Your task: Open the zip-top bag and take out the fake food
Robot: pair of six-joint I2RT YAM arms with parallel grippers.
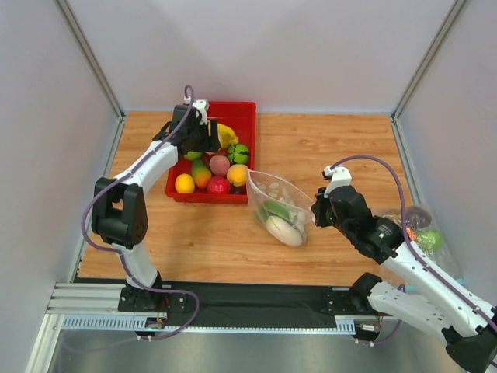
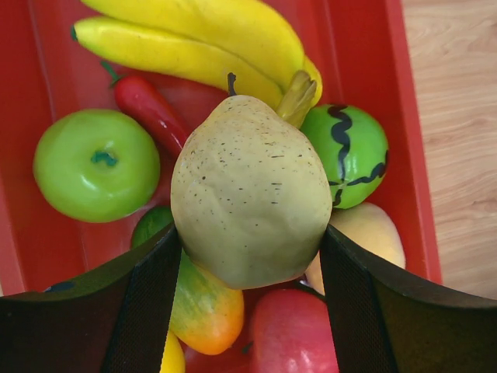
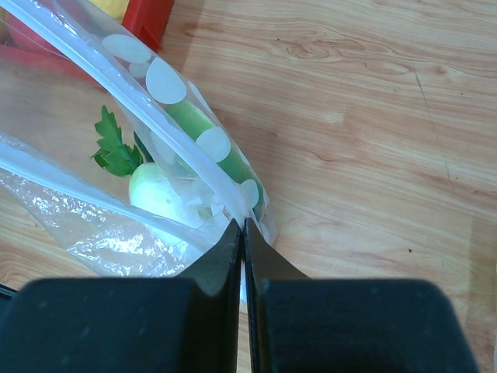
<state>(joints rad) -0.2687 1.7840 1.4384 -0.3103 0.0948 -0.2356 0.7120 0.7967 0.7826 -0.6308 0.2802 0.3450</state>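
Note:
The zip-top bag (image 1: 278, 203) lies on the table right of the tray, its mouth held open; its white dots show in the right wrist view (image 3: 167, 81). Inside are a dark green cucumber (image 3: 203, 130) and a long white vegetable (image 3: 159, 194) with a green leaf. My right gripper (image 3: 243, 227) is shut on the bag's rim at its right end; in the top view the gripper (image 1: 315, 215) sits just right of the bag. My left gripper (image 2: 248, 268) is shut on a pale yellow pear (image 2: 248, 186) and holds it over the red tray (image 1: 241, 113); in the top view the left gripper (image 1: 199, 134) hides the pear.
The red tray (image 2: 357, 47) holds bananas (image 2: 194, 39), a green apple (image 2: 95, 163), a small striped melon (image 2: 349, 151), a red chili (image 2: 147, 109) and other fruit. A plain clear bag with coloured pieces (image 1: 419, 229) lies at the right wall. Grey walls enclose the table.

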